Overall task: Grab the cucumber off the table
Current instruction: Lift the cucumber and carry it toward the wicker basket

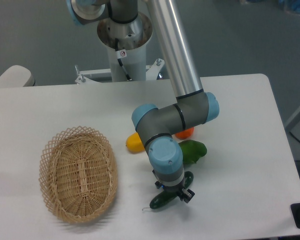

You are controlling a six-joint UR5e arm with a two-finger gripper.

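The dark green cucumber (159,201) lies slanted on the white table (240,125) near its front edge, its middle hidden under my tool. My gripper (174,191) points straight down over that middle, low above the table. Its jaws stand on either side of the cucumber with a small gap, so it looks open. One black fingertip (187,195) shows to the right of the cucumber; the other is mostly hidden under the blue wrist.
An oval wicker basket (79,172) sits at the front left. Behind my wrist lie a yellow mango (134,144), an orange fruit (186,133) and a lighter green vegetable (195,150), close to the cucumber's far end.
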